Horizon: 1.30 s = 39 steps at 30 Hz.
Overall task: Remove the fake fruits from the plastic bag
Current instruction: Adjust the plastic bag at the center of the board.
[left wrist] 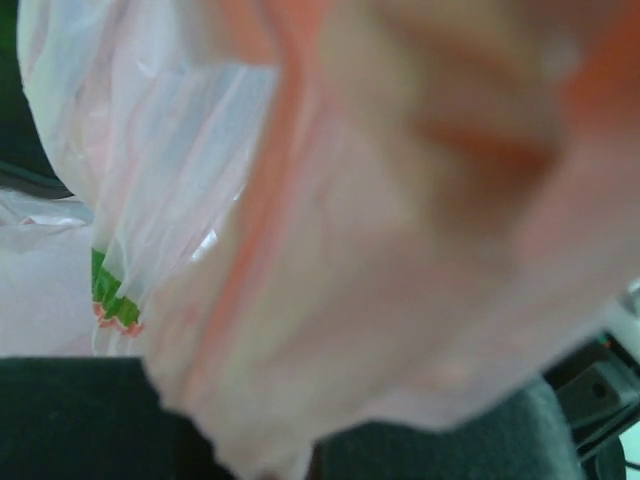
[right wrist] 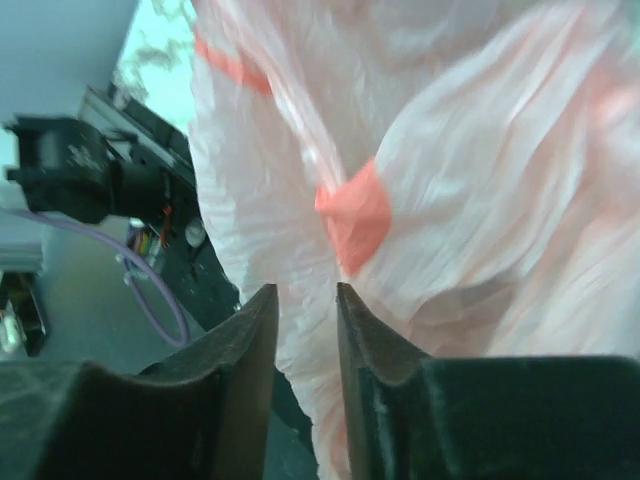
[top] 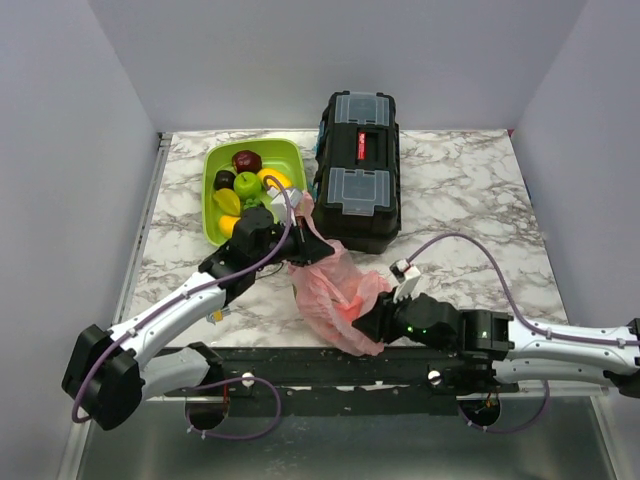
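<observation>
Top external: marble tbl [top: 470,200], grey walls [top: 60,150]; L end effector [top: 312,248] pinches bag [top: 330,295], R end effector [top: 372,325] narrow

Left arm [top: 170,312] jaws clamped, right arm [top: 560,345] jaws slightly parted.

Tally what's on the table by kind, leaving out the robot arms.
Green tray: 1
Fruits showing in it: 6
Black toolbox: 1
Pink plastic bag: 1
Small yellow-and-blue item: 1
Total: 10, not counting anything hidden inside the bag.
</observation>
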Tool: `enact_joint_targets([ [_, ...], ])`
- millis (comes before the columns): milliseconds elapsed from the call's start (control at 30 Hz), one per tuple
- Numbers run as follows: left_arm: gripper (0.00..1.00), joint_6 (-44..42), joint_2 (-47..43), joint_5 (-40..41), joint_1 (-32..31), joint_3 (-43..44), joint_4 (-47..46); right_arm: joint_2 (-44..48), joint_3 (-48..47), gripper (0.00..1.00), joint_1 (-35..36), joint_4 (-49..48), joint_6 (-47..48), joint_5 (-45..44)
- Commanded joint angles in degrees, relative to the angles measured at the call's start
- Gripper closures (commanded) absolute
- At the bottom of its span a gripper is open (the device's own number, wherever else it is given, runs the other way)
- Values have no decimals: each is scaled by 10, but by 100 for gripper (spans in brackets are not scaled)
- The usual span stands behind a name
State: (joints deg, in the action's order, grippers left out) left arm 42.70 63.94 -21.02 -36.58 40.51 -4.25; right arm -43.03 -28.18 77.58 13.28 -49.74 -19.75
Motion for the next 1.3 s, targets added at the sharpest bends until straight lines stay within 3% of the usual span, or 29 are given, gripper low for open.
enact_joint_targets([
  [0, 98, 5, -41, -73, 2, 14, -17, 18, -90, 63, 2, 91, 25, -87],
  [133, 100, -3, -73, -53, 2, 18, 27, 12, -153, 31, 2, 171, 13, -209],
  [300, 100, -9, -90, -48, 2, 23, 58, -5, -185, 9, 1, 185, 49, -241],
  [433, 100, -15, -85, -41, 2, 25, 74, -28, -176, 2, -22, 175, 73, -181],
  [633, 97, -36, -69, -25, 2, 41, 117, -69, -135, 4, -41, 54, 126, 27],
  [767, 97, -43, -73, -10, 3, 45, 127, -105, -135, 16, -42, 35, 143, 81],
  [867, 97, -51, -73, 1, 3, 55, 136, -118, -133, 31, -41, 26, 162, 118],
  [1067, 97, -47, -59, 17, 2, 66, 121, -109, -157, 96, -41, 31, 179, 150],
  [1167, 97, -30, -40, 5, 3, 74, 98, -114, -184, 99, -41, 30, 190, 192],
  [1267, 98, -18, -22, -4, 4, 89, 82, -153, -213, 99, -41, 3, 199, 301],
])
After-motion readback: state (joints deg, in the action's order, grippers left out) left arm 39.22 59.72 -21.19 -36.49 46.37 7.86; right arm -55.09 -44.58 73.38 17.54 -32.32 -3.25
